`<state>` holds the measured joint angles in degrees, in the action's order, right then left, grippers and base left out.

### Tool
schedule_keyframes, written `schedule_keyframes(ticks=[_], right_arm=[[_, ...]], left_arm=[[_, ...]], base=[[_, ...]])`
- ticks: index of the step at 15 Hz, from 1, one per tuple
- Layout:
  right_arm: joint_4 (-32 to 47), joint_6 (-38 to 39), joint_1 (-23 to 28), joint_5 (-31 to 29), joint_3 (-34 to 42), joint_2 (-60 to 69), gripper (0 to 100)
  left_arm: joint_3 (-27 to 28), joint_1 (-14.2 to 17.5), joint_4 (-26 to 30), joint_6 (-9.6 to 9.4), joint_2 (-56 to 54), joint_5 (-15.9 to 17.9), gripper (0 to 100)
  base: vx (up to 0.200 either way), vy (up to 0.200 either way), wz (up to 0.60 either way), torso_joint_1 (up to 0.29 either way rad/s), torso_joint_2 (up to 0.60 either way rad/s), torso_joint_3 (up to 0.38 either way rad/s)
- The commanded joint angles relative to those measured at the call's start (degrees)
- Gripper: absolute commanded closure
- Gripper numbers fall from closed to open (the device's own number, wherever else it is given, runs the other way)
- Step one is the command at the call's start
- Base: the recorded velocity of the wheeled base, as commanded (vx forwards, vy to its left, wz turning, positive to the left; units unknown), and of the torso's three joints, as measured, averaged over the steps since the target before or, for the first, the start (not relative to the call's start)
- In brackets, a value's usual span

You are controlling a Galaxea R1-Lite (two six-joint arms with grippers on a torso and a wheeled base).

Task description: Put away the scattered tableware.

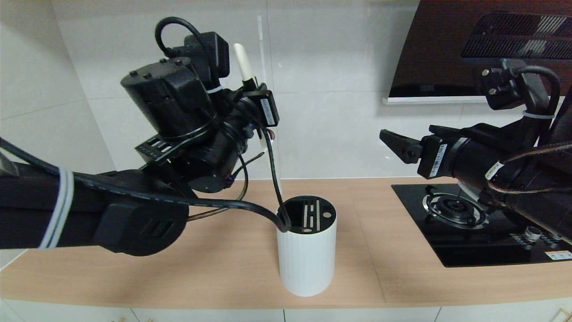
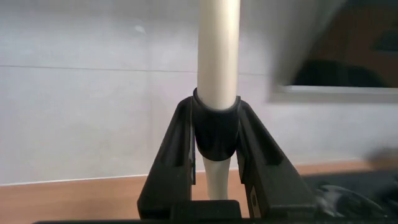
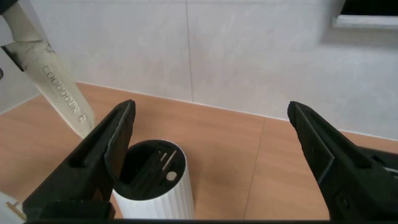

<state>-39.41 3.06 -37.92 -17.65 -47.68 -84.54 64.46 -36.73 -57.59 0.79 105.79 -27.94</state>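
Left gripper jaws are clenching the knife high near the holder — right gripper jaws are hanging released. You're risking a tilted blade missing its slot and toppling the holder.

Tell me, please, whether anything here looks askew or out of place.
Nothing is spilled or damaged. The one oddity is the knife in the left gripper: it hangs slanted, blade down, near the holder, and is not lined up with any of its slots.

Matte black left arm and right arm: looped cables, white zip ties, barcode stickers, wedge-shaped fingers.
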Motion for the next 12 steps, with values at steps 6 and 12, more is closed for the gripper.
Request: schedule_keyframes(ticks=[6, 12], right_arm=[[-0.1, 0.0, 0.0, 0.0, 0.2, -1.7, 0], [-0.1, 0.0, 0.0, 0.0, 0.6, -1.9, 0]], left_arm=[[-1.5, -1.9, -4.0, 0.0, 7.9, -1.3, 100], [-0.9, -1.9, -5.6, 0.0, 11.5, -1.2, 100]], base=[[0.0, 0.0, 0.0, 0.0, 0.0, 0.0], [0.0, 0.0, 0.0, 0.0, 0.0, 0.0]])
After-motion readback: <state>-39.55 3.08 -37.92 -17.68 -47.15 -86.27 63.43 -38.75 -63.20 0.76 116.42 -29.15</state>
